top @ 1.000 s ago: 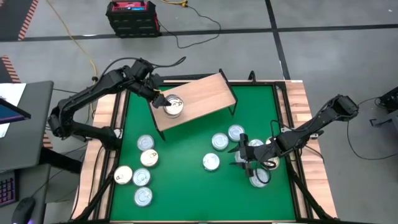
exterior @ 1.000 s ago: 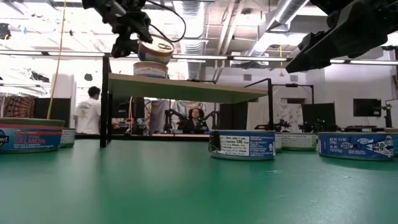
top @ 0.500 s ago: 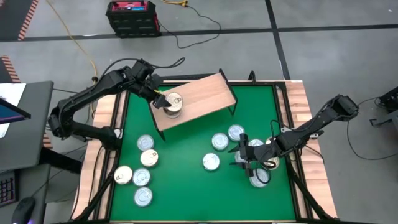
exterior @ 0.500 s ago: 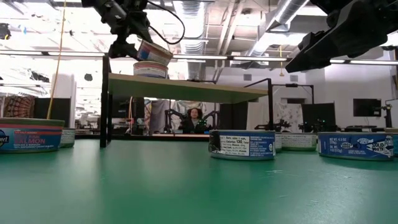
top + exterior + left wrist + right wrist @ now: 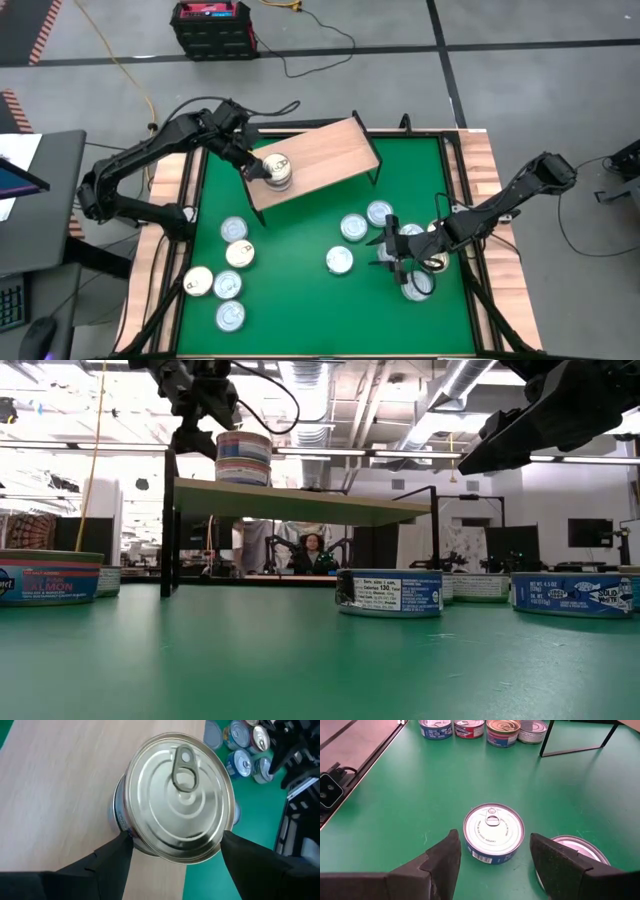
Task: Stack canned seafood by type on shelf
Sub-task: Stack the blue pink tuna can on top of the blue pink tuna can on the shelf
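Fingers of your left gripper point(image 5: 175, 852) stand spread either side of the top tin of a two-high stack of flat round silver-lidded cans point(image 5: 277, 170), apparently let go so it sits squarely on its match at the near-left end of the light-wood, black-legged shelf point(image 5: 330, 150). Your right gripper point(image 5: 492, 852) hangs open over a blue-labelled pull-tab tin point(image 5: 493, 832) on the green table point(image 5: 290, 260), staying idle for now.

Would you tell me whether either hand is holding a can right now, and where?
Neither. The left hand stands open around the stacked can; the right hand hovers open above a can.
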`<state>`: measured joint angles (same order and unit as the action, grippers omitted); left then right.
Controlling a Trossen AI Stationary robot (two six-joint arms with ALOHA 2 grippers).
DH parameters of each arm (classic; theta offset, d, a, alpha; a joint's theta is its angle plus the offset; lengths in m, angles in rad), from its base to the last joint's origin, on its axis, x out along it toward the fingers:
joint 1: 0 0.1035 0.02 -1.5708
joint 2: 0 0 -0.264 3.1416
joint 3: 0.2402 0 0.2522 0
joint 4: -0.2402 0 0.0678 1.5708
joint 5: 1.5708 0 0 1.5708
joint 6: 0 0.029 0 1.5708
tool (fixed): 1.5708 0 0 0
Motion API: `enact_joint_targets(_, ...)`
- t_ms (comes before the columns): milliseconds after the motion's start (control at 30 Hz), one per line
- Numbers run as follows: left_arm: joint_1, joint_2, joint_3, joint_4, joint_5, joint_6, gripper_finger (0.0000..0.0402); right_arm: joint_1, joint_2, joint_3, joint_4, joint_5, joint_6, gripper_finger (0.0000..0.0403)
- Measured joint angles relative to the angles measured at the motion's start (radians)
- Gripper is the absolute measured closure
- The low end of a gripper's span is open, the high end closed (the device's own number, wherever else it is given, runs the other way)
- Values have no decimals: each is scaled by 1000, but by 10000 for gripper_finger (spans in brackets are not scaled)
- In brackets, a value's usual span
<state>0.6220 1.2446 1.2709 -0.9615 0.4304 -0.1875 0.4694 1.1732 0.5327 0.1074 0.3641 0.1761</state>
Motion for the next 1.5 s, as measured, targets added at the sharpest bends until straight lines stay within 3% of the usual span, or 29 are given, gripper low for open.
enact_joint_targets(233,0,-1,44,-1,-90,120,112,0,0,0,0,0,0,138)
enact_joint_targets(433,-72,-13,149,12,-314,196,113,0,0,0,-1,0,-1,138)
enact_joint_targets(600,-289,-35,163,82,-479,244,114,0,0,0,-2,0,-1,138)
enact_joint_targets(733,-541,-28,153,87,-672,253,114,-3,0,0,-2,0,-1,138)
enact_joint_targets(833,-715,-2,131,46,-754,196,114,-8,0,0,-6,0,0,138)
enact_joint_targets(1000,-948,72,129,-98,-745,-66,114,-8,0,0,-5,1,7,138)
enact_joint_targets(1200,-1149,202,129,-275,-708,-386,114,-8,0,0,-2,1,12,138)
enact_joint_targets(1333,-1241,319,129,-402,-703,-488,114,-8,0,0,-1,1,26,138)
enact_joint_targets(1500,-1276,470,129,-513,-722,-531,114,-8,0,0,10,2,38,138)
